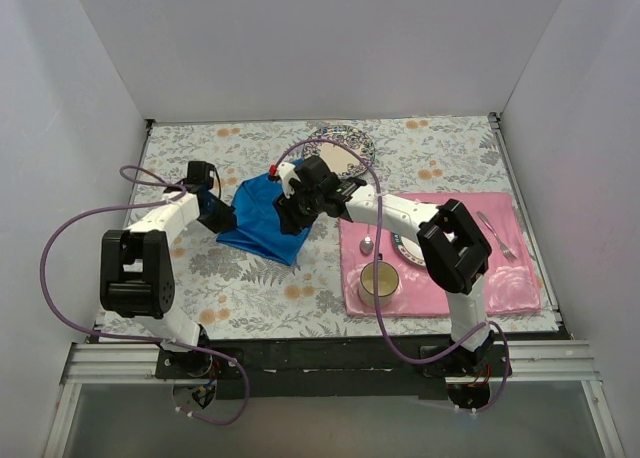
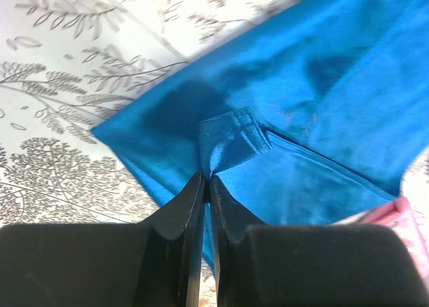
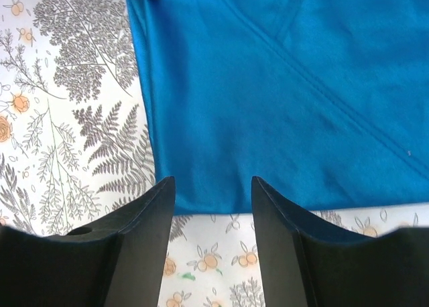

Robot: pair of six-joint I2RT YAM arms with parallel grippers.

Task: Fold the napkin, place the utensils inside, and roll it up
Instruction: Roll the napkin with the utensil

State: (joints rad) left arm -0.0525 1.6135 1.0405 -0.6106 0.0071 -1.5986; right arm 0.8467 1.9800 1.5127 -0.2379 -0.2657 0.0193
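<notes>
The bright blue napkin (image 1: 256, 224) lies partly folded on the floral tablecloth, left of the pink placemat. My left gripper (image 1: 222, 218) is at its left edge; in the left wrist view the gripper (image 2: 207, 180) is shut, pinching a hemmed corner of the napkin (image 2: 315, 99). My right gripper (image 1: 293, 218) hovers over its right side; in the right wrist view it (image 3: 213, 183) is open and empty, its jaws standing either side of the napkin's (image 3: 268, 86) edge. A small spoon (image 1: 368, 243) and a fork (image 1: 497, 234) lie on the placemat. The knife is hidden.
The pink placemat (image 1: 500, 278) at the right carries a cup (image 1: 379, 283) and a plate (image 1: 408, 253) mostly under my right arm. A patterned plate (image 1: 345, 144) sits behind the napkin. White walls enclose the table on three sides.
</notes>
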